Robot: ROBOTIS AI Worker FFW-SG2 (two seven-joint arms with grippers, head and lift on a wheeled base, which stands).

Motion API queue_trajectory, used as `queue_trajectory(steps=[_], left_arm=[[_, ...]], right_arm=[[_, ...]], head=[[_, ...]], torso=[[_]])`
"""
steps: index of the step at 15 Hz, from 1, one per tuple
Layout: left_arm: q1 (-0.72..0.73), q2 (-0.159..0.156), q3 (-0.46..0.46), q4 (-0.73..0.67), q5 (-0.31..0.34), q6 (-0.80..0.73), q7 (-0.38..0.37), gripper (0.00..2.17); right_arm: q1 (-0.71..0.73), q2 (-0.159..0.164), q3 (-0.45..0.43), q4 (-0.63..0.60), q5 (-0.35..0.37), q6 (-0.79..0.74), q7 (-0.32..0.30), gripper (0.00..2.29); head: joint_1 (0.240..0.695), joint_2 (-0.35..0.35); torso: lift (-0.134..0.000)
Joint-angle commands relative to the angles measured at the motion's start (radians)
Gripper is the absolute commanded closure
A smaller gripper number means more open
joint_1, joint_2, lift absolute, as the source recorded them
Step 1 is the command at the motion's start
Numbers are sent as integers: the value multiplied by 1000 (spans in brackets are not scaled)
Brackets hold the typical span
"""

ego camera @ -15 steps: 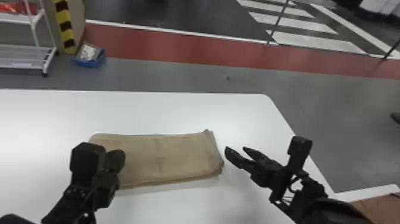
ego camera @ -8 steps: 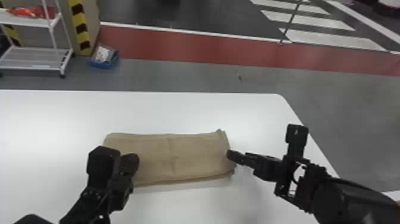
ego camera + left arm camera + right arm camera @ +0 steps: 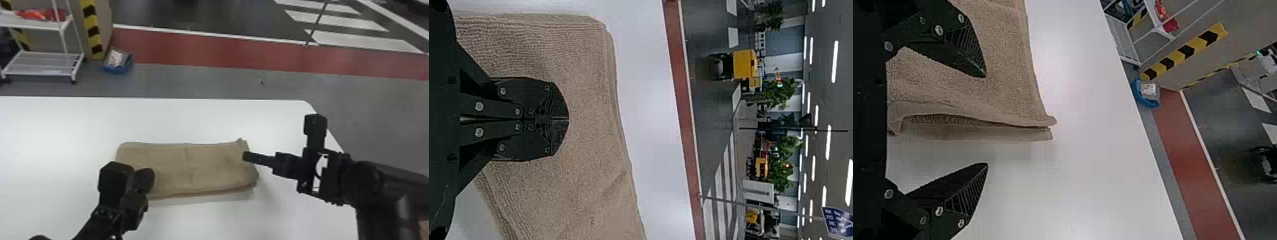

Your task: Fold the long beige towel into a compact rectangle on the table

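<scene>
Another fold looms: black left gripper [image 3: 568, 119] closed over the oblong beige cloth towel [image 3: 204, 169], open black right gripper [image 3: 986, 120] needing to pinch the end nearest the white worktop's [image 3: 191, 119] right edge.

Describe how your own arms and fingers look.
The left arm and right arm are both black, with a boxy block near each wrist. The black fingers taper toward their tips and carry ribbed patches and small, round silver screws.
</scene>
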Motion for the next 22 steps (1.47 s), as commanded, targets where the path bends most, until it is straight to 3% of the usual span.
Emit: queue_trajectory(steps=[1, 8, 22], left_arm=[[11, 2, 1, -11, 0, -3, 0, 1916], [34, 8, -3, -39, -6, -3, 1, 1916], [37, 9, 17, -43, -17, -10, -11, 1916]], right_arm=[[-29, 0, 14, 12, 7, 65, -16, 289], [-78, -13, 23, 64, 21, 117, -41, 346], [-182, -14, 65, 216, 27, 145, -30, 589]], head=[[695, -210], [695, -213], [695, -193]], torso=[[-124], [-124], [-124]])
